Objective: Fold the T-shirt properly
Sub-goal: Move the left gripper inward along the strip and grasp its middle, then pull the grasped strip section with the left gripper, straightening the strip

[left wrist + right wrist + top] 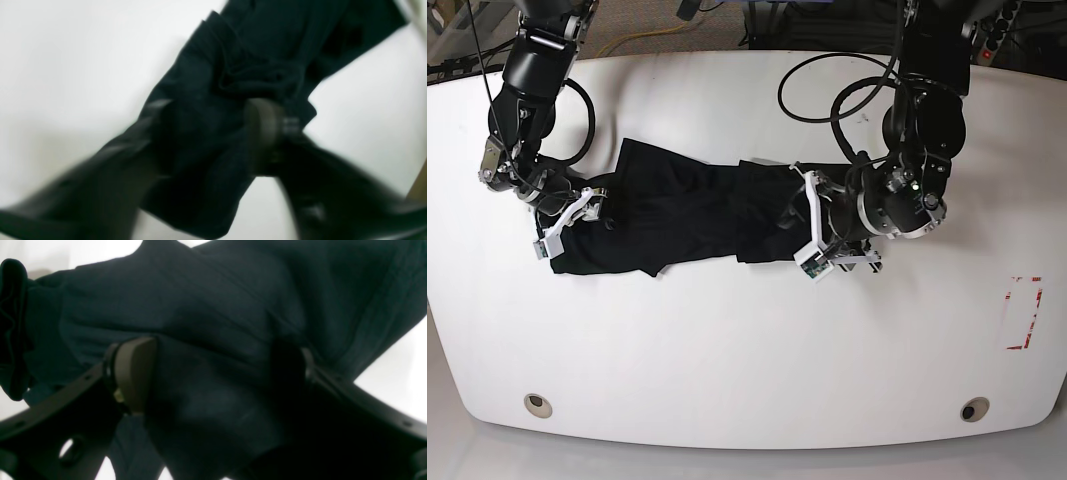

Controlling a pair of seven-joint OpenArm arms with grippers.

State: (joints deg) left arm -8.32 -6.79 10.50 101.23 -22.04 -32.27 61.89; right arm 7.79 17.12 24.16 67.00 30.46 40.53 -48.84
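Note:
The black T-shirt (687, 215) lies stretched in a long, rumpled band across the white table (747, 340), between my two grippers. My right gripper (567, 222) is at the shirt's left end in the base view. In the right wrist view the gripper (213, 376) has dark cloth (217, 300) filling the space between its tan pad (136, 373) and the other finger. My left gripper (812, 235) is at the shirt's right end. The left wrist view is blurred, but the gripper (210, 133) is part open and empty above the cloth (267, 40).
A red-outlined rectangle (1022, 312) is marked on the table at the right. Two round holes (538, 404) (972, 409) sit near the front edge. A black cable loop (827, 90) hangs from the arm at the back.

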